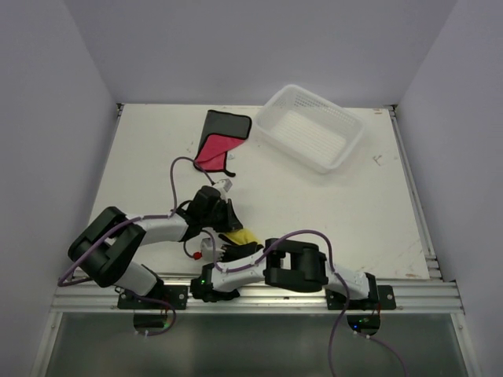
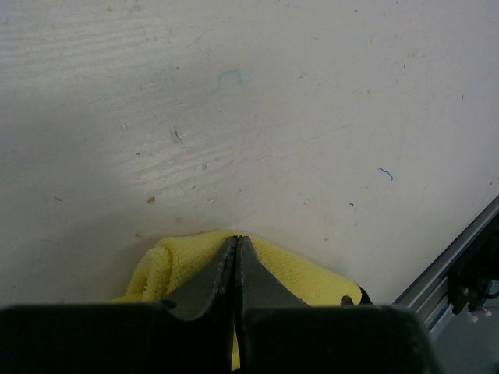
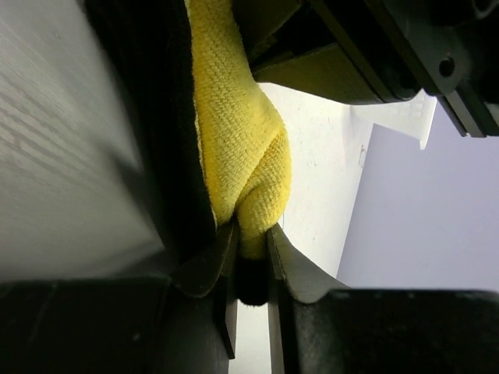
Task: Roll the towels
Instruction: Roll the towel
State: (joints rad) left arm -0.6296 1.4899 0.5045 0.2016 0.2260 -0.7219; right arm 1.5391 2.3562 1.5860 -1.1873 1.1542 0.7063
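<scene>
A yellow towel [image 1: 245, 236] lies bunched at the near middle of the table, between my two grippers. My left gripper [image 1: 229, 224] is shut on it. In the left wrist view its fingers [image 2: 236, 243] are pressed together, with a sliver of yellow between them and the yellow towel [image 2: 300, 274] spread under them. My right gripper [image 1: 228, 251] is shut on a thick fold of the yellow towel [image 3: 234, 140]; its gripper [image 3: 251, 238] pinches that fold at the tips. A pink and black towel [image 1: 218, 140] lies partly folded at the far left.
A white plastic basket [image 1: 346, 145] stands at the far right of the table. The aluminium rail [image 1: 409, 292] runs along the near edge and shows in the left wrist view [image 2: 452, 253]. Purple cables loop around both arms.
</scene>
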